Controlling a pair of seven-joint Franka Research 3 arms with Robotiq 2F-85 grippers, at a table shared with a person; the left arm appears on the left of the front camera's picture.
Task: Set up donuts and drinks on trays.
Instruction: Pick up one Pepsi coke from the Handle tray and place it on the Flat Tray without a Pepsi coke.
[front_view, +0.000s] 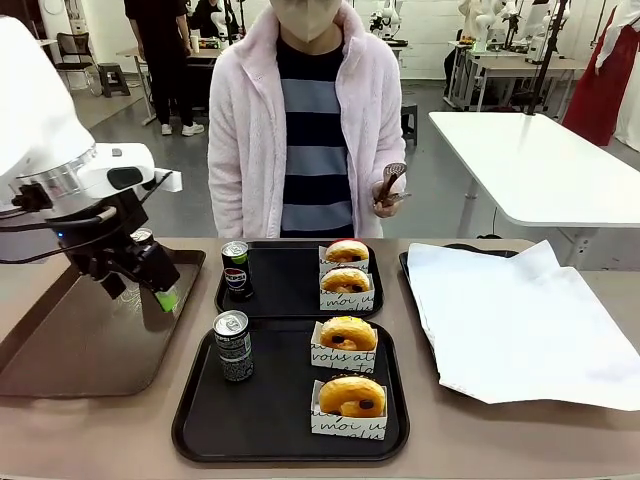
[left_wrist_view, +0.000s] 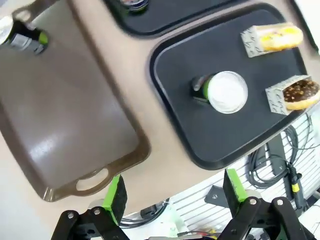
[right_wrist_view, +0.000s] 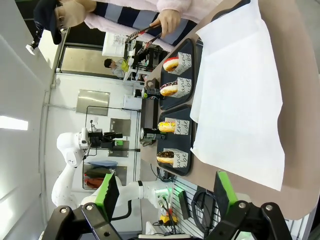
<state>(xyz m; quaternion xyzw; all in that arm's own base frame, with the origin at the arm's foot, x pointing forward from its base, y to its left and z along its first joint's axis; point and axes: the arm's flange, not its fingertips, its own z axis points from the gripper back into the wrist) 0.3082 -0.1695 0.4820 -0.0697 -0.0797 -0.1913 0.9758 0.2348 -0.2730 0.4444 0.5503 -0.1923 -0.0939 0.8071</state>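
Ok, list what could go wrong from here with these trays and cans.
1. The left gripper hangs open high above the table near one end of the brown tray, away from the small can; a careless reach down could topple that can.
2. The dark can on the near black tray is slim and upright, so a nudge to the tray might tip it.
3. The white paper overhangs its tray and could snag the open right gripper.

A robotics lab: white work tables (front_view: 530, 165), other people at benches, another robot arm (right_wrist_view: 70, 150) behind.
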